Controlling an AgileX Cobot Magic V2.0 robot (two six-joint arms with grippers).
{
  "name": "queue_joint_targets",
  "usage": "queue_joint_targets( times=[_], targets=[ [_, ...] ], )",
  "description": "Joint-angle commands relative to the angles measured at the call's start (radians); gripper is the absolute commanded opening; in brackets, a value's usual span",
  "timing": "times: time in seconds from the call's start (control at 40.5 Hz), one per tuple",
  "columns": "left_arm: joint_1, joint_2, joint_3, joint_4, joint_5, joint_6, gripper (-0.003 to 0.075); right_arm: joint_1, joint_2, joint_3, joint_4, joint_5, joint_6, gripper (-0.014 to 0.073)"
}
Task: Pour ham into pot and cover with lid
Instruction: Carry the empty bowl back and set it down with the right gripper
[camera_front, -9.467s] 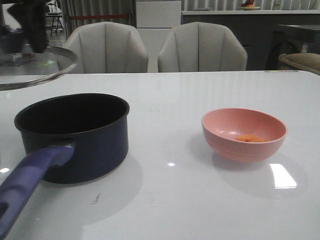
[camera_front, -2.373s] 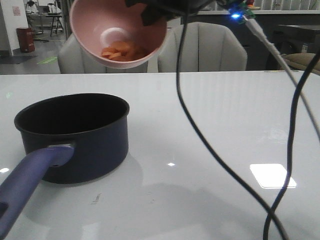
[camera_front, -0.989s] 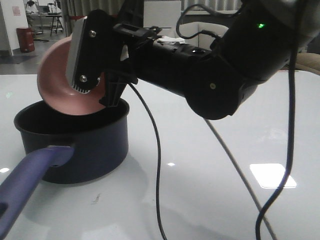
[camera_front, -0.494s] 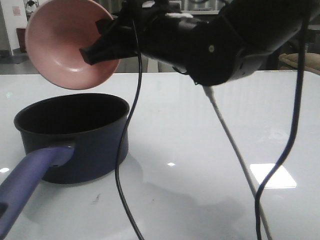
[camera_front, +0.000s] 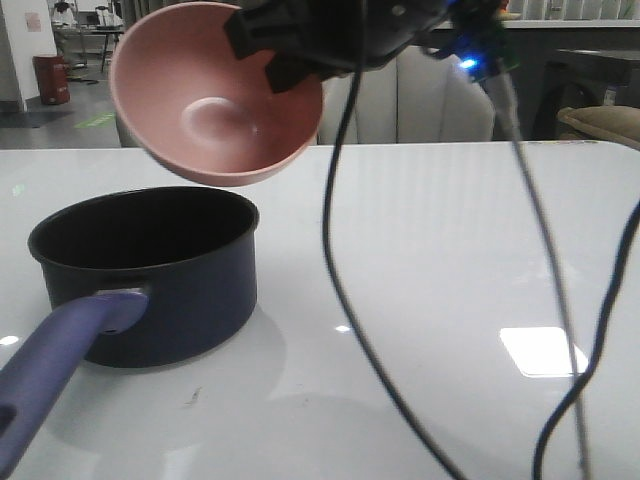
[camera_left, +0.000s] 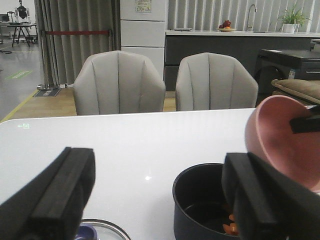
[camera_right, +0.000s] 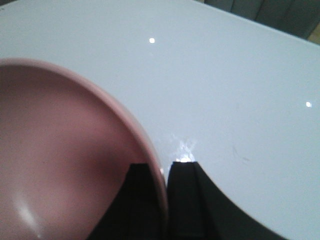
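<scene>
The dark navy pot stands at the table's left, its purple-blue handle pointing toward the camera. A few orange ham bits lie on its black bottom; the front view hides them. My right gripper is shut on the rim of the pink bowl, which hangs tilted and empty above the pot's far right side. My left gripper is open, with nothing between its fingers, on the pot's left. The glass lid with its blue knob lies just below it.
Black cables from the right arm hang down across the middle of the front view. Two grey chairs stand behind the table's far edge. The white tabletop stretches to the right of the pot.
The bowl held ham, was tipped over the pot, and is now empty. Since half a second ago it has swung right and turned its opening toward the camera.
</scene>
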Motion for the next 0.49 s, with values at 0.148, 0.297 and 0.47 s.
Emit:
queue_joint_targets(
  times=[0.148, 0.297, 0.47],
  targets=[
    [-0.008, 0.012, -0.024, -0.008, -0.073, 0.0, 0.0565, -0.188, -0.148, -0.032, 0.026, 0.272, 0.021, 0.0138],
    [-0.008, 0.012, -0.024, -0.008, -0.073, 0.0, 0.0565, -0.323, -0.135, -0.032, 0.033, 0.398, 0.021, 0.0138],
    [-0.008, 0.012, -0.024, -0.008, -0.073, 0.0, 0.0565, -0.434, -0.107, -0.032, 0.034, 0.471, 0.021, 0.0138]
  ],
)
